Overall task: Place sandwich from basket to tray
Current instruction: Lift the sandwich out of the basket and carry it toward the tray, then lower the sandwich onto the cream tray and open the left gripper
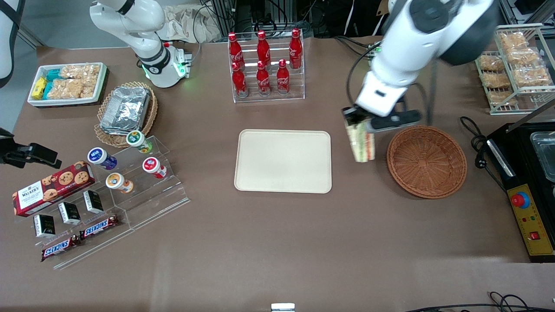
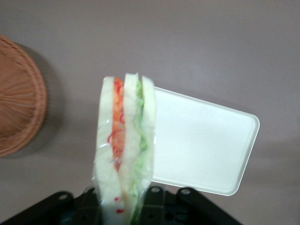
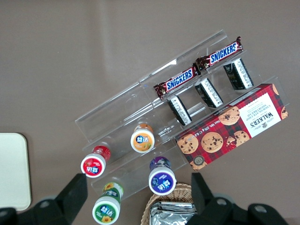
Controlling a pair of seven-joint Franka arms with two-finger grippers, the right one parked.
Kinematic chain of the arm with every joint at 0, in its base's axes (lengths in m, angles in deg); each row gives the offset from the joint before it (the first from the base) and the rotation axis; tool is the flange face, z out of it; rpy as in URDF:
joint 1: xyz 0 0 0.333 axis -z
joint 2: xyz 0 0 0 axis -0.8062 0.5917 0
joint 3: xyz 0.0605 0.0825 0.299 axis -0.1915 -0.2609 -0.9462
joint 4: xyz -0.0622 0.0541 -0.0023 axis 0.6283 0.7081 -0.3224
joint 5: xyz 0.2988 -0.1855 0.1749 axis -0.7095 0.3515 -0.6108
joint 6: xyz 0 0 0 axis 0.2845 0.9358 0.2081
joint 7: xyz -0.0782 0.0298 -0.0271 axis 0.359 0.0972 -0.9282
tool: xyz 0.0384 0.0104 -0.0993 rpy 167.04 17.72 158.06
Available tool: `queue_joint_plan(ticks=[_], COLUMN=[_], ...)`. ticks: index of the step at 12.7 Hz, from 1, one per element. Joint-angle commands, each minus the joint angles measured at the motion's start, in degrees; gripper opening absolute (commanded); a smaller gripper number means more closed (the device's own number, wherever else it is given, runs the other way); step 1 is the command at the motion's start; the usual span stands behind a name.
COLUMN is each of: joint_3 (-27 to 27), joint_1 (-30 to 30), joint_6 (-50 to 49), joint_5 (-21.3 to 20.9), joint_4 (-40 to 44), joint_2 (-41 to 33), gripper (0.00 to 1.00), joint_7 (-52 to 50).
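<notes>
Sandwich (image 1: 361,143) in transit: my gripper (image 1: 357,119) has its fingers closed on the upper end of the wedge, which hangs below it clear of the table, over the bare strip between basket (image 1: 427,161) and tray (image 1: 283,161). I read the grip as taken on the flat bread faces, since the wrist view shows the white slices upright with the orange, red and green filling edge-on between them, so the layers are squeezed together, not sheared apart. Held high like this, the wedge clears both the basket's woven rim and the tray's low rim. The basket, just beside the sandwich toward my working arm's end of the table, sits empty, so I judge the lift done and the carry under way. The tray lies flat and bare on the side toward the parked arm, its near edge close to the hanging tip. What remains, as I see it, is a short sideways move over the tray, a lowering, and a release. The soft bread could slip or deform if I rush it.
</notes>
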Motion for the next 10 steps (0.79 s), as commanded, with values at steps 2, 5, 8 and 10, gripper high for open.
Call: queue_joint_plan(ticks=[2,5,8,10], joint_3=[5.5,5.8,5.8,5.7], joint_1=[-0.2,1.0,2.5,3.1], joint_6=[19.0,23.9,28.0,30.9], joint_5=[-0.5,-9.2,-16.4,-24.2], joint_4=[-14.1,-15.0,-14.7,-14.7], joint_2=[3.2,12.5,19.6,23.3], gripper=[0.0,0.0,0.0,0.0], joint_7=[0.2,0.1,-3.0,-9.2])
